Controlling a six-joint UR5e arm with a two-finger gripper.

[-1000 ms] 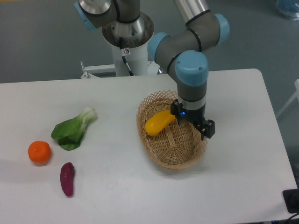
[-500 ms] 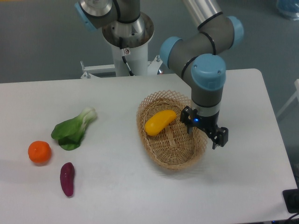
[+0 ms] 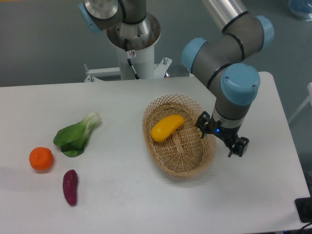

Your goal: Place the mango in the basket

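The yellow-orange mango [image 3: 166,127] lies inside the tan wicker basket [image 3: 181,171], in its upper left part, and nothing touches it. My gripper [image 3: 221,134] hangs over the basket's right rim, to the right of the mango and clear of it. Its jaws stand apart with nothing between them.
A green bok choy [image 3: 76,134], a round orange tangerine [image 3: 41,159] and a small purple sweet potato [image 3: 70,186] lie at the left of the white table. The arm's base [image 3: 132,41] stands behind the table. The table's right edge is near the gripper.
My gripper has moved right, from next to the mango to the basket's right rim. The mango stays in the basket.
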